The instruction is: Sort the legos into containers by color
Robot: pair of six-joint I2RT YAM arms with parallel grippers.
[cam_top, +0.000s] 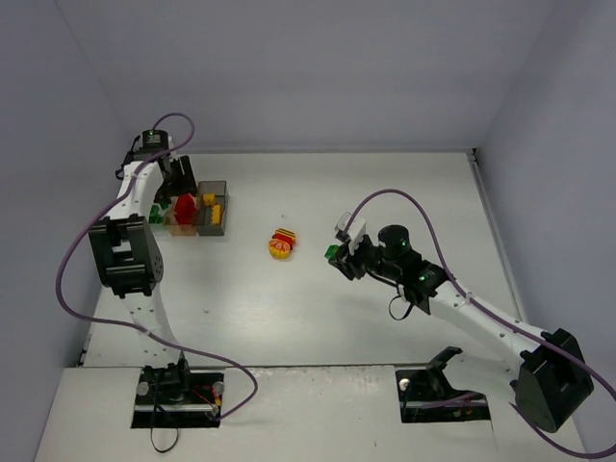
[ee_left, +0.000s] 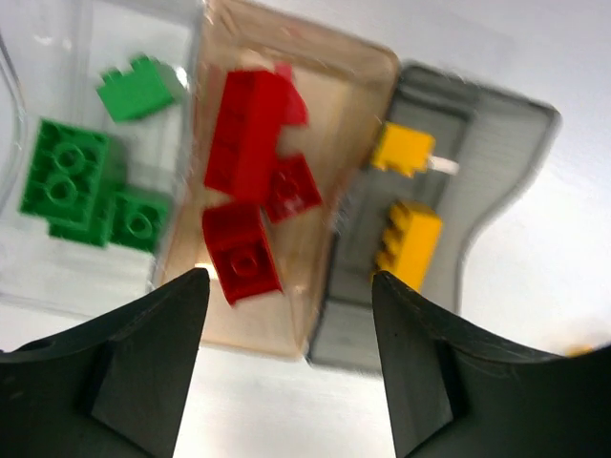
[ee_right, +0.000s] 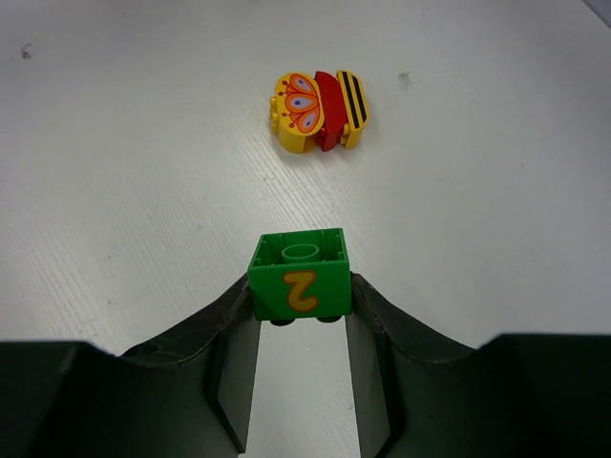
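Observation:
In the left wrist view the containers stand in a row. The clear one holds green legos, the tan one holds red legos, and the dark grey one holds yellow legos. My left gripper hovers open over the tan and grey boxes with nothing between its fingers. One red lego in the tan box looks blurred. My right gripper is shut on a green lego marked with a yellow 2, held above the table. A yellow-and-red clump lies ahead of it.
From above, the containers sit at the far left under the left arm, and the clump lies mid-table between both arms. Grey walls close in the left, back and right sides.

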